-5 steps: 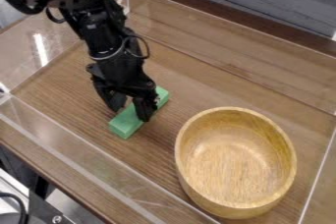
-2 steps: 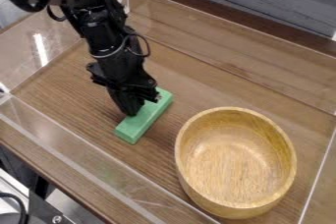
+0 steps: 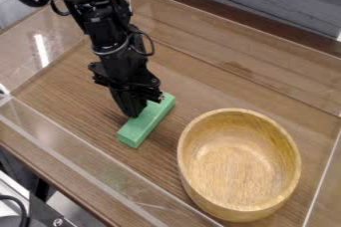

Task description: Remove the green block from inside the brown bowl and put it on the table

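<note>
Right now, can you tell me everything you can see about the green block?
The green block is a flat, long bar of plain matte green with straight edges. It lies flat on the table, outside the brown bowl, just left of its rim and not touching it. It points slantwise, one end nearer the camera. The gripper, pointing down with its jaws shut, covers the far end; whether it is touching the block cannot be told.

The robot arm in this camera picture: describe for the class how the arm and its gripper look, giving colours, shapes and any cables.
The arm is black all over, built of chunky, blocky segments joined one after another. Thin black cables loop along its side near the wrist. It ends in a narrow black gripper with two slim fingers that taper downward. No markings or labels can be made out at this size.
</note>
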Controlling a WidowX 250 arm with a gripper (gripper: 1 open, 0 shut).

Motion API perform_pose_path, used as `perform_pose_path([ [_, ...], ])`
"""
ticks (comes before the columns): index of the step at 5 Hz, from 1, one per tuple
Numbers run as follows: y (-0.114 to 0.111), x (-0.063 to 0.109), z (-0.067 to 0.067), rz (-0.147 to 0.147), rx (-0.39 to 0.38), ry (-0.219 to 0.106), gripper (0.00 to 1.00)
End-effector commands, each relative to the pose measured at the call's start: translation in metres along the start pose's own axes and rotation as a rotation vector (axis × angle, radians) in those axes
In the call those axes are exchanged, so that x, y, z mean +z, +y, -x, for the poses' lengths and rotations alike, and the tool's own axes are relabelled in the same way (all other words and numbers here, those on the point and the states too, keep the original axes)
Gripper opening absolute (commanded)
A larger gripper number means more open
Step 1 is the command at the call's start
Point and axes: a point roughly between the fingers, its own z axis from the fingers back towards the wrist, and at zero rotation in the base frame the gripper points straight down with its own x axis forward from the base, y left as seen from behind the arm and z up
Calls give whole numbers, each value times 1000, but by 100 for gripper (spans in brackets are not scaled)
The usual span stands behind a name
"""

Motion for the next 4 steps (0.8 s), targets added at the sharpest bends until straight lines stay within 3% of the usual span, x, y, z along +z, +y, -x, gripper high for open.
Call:
perform_pose_path([
  [1,-1,15,-13,-15,-16,-48,0],
  [4,-3,19,-18,-9,-12,-30,0],
])
